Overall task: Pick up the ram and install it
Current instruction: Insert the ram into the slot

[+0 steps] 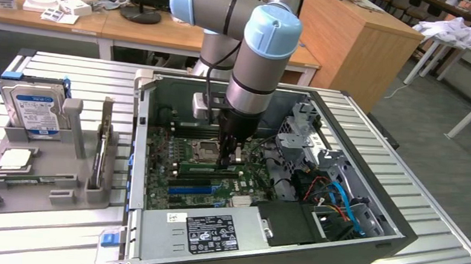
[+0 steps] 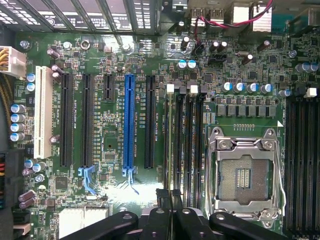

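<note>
Claw (image 1: 232, 158) closed inside computer case (image 1: 334, 253), over motherboard (image 1: 174, 152).

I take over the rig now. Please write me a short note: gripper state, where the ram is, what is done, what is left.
Gripper: shut, low inside the case, at the memory slots beside the socket.
Ram: probably the green strip along the slots by the gripper; held or seated, I cannot tell.
Done: ram is at the slots.
Left: seating not confirmed.
</note>
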